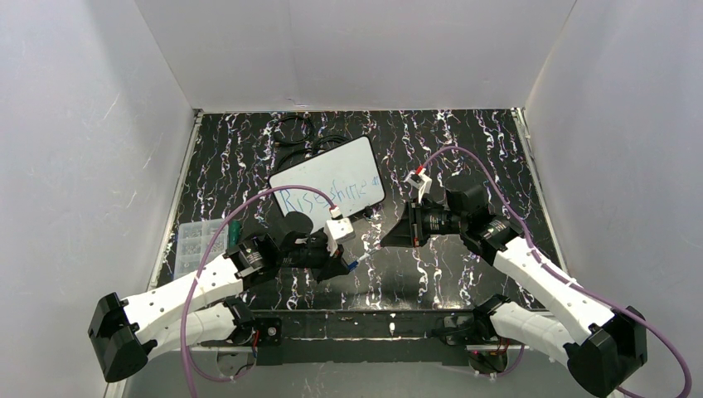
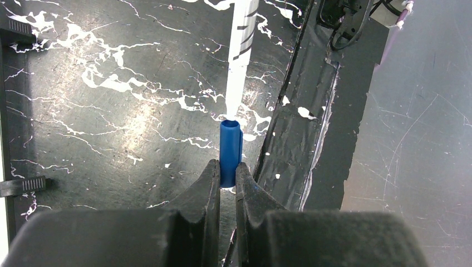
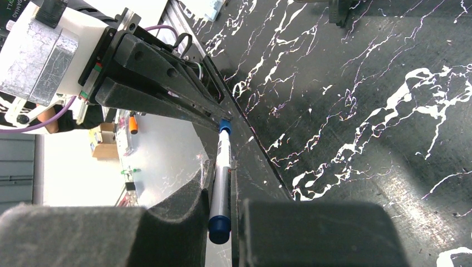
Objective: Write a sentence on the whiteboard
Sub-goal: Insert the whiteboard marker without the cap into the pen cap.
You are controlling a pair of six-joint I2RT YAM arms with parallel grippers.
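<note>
Holding, item one: a marker [image 1: 367, 252], shared between my two grippers over the middle of the table [image 1: 472, 149], toward its near edge.

- Left gripper [image 2: 227, 169]: fingers pressed together on the blue cap [image 2: 230, 149]. The white barrel [image 2: 240, 55] runs straight out from the cap, away from the fingertips.
- Right gripper [image 3: 221, 175]: fingers clamped on the barrel, with its blue end plug [image 3: 220, 229] showing between them. The barrel points at the left gripper's tips.
- Marker printing: dark marks on the barrel, too blurred to read.

Item two: the whiteboard [image 1: 348, 162], lying flat on the table beyond both grippers.
- It is left of centre between the left and right edges and sits closer to the far edge.
- It is turned so its right end lies farther back.
- Neither set of fingers touches it. The left wrist hangs just on its near side, and the right gripper is off its near right corner.

Item three: the sentence [image 1: 323, 197], blue handwriting in one line across the board's middle.
- It reads roughly "Rise shine".
- A further small mark follows it, which I cannot make out.

Sundries:
- A clear compartment box [image 1: 199, 240] by the left edge.
- Black cables [image 1: 303, 133] at the far edge.
</note>
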